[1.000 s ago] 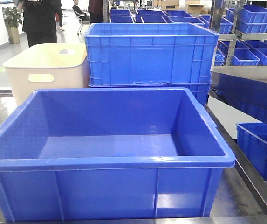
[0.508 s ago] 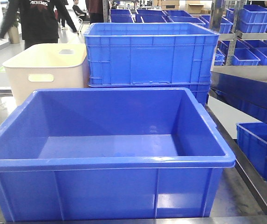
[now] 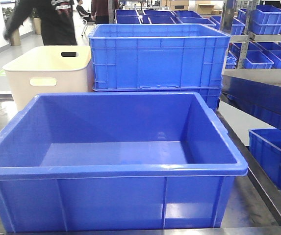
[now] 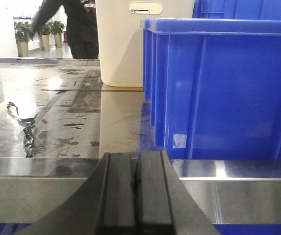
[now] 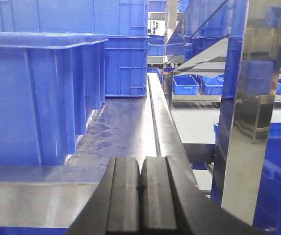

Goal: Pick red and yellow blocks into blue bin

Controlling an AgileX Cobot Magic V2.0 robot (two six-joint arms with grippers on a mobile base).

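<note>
Both arms are parked low at the table's near edge, the left gripper and right gripper each clenched on nothing. The big smooth-walled blue plastic bin sits between them, empty. Neither the red nor the yellow block shows in any view, so I can't say which arm is nearer.

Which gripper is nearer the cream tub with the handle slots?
Left. The left gripper, jaws shut, sits low at the table edge with the cream tub ahead of it beside the blue bin. The right gripper, also shut, faces the bin's opposite side; no tub shows there.
</note>
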